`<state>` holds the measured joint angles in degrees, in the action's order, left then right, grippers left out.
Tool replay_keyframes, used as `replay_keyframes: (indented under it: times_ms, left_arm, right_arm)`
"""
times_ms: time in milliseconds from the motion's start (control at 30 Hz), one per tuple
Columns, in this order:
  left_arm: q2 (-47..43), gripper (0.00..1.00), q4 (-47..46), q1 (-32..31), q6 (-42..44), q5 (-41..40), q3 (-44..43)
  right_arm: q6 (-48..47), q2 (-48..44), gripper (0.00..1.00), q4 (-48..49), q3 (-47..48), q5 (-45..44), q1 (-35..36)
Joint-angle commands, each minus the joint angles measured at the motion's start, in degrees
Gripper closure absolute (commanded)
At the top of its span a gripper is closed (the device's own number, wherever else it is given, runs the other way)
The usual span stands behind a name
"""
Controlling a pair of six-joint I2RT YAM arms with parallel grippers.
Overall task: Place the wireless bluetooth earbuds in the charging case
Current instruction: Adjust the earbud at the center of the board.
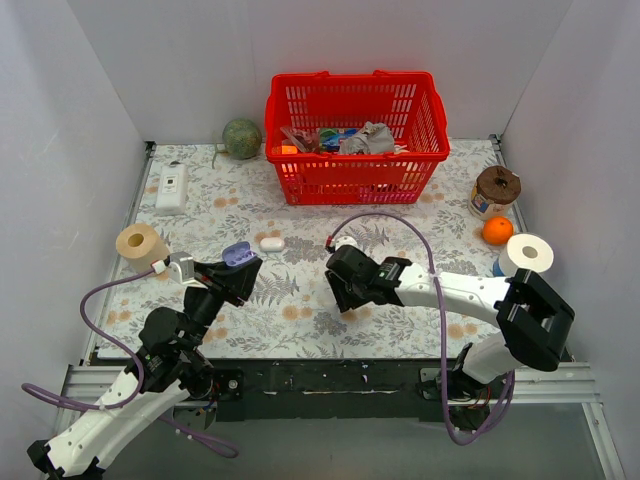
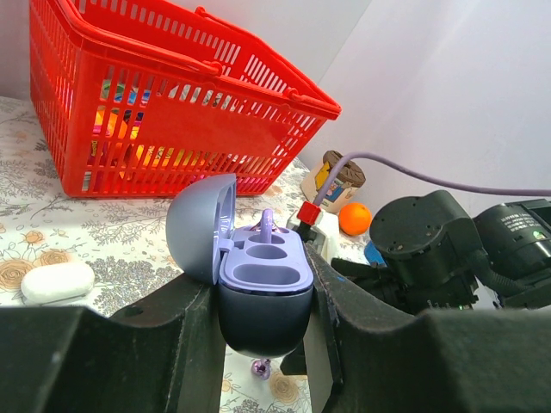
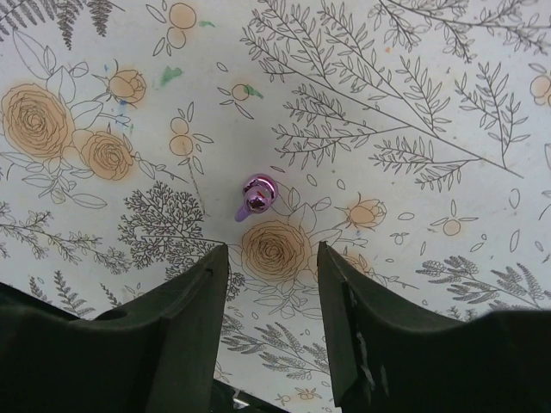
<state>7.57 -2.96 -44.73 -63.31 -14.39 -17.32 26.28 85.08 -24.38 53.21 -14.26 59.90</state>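
My left gripper (image 2: 263, 297) is shut on the charging case (image 2: 258, 284), a lavender case held upright off the table with its lid (image 2: 200, 225) open to the left. A pale purple earbud stem (image 2: 267, 225) stands up from the case's far well; the nearer wells are empty. The case also shows in the top view (image 1: 237, 254). A glossy purple earbud (image 3: 256, 196) lies on the floral cloth just beyond the tips of my right gripper (image 3: 271, 254), which is open and empty. The same earbud shows below the case (image 2: 261, 368).
A red basket (image 1: 355, 135) of items stands at the back. A white oval pebble (image 1: 272, 243) lies near the case. Paper rolls stand at the left (image 1: 140, 245) and right (image 1: 528, 253). An orange (image 1: 497, 230), a jar (image 1: 495, 190) and a green ball (image 1: 241, 138) sit further off.
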Motion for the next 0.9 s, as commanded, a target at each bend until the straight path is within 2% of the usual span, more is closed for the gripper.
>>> replay_keyframes:
  times_ms: [0, 200, 400, 567, 867]
  left_arm:
    - [-0.19, 1.0, 0.06, 0.17, -0.15, -0.11, 0.1]
    - [-0.63, 1.0, 0.41, 0.17, -0.15, 0.15, 0.09]
    - [-1.16, 1.0, 0.76, 0.17, -0.06, 0.07, -0.17]
    - [-1.07, 1.0, 0.76, 0.17, -0.06, 0.07, -0.17]
    - [1.3, 1.0, 0.32, 0.17, -0.59, 0.86, -0.78]
  right_arm:
    - [11.85, -2.2, 0.48, 3.64, -1.97, -3.84, 1.09]
    - [10.81, -1.06, 0.48, 2.5, -0.65, -4.37, 1.71]
    - [2.03, -1.31, 0.5, -3.65, 1.9, -11.12, 2.77]
    - [-8.86, -4.48, 0.5, -0.93, -1.35, -9.82, 2.77]
    - [-12.39, -2.99, 0.5, 1.09, 0.49, -8.5, 2.77]
